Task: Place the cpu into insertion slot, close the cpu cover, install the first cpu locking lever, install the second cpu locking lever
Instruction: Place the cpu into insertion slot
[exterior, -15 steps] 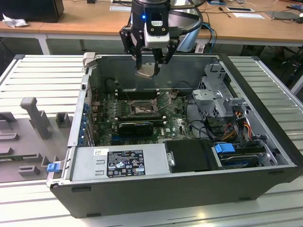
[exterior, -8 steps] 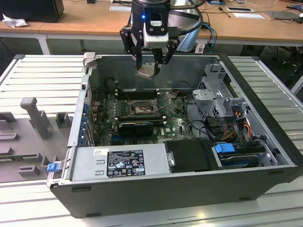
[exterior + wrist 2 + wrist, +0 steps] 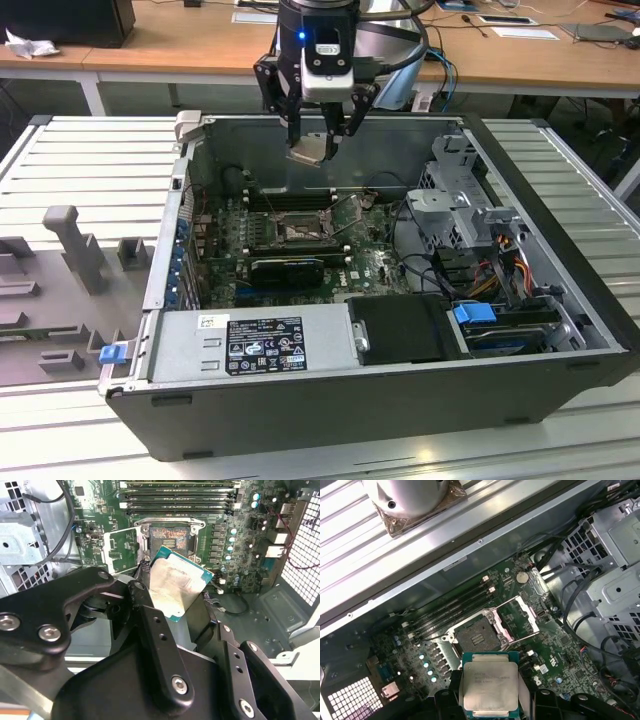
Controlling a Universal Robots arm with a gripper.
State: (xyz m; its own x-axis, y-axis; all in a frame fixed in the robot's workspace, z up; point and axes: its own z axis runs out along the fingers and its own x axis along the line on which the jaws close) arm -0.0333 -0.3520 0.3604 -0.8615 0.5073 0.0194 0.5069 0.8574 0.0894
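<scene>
Over by the tabletop's left edge in the exterior view, some grey moulded fixtures are just sitting around. Moving right, the open PC case is taking up the middle. The pincer is hanging over its far wall, pinching the cpu by two opposite edges, tilted, up in the air. Below it and nearer, the insertion slot is sitting bare on the green motherboard, with the cpu cover flipped open just beside it. Further right, the drive cage is filling the case's corner.
</scene>
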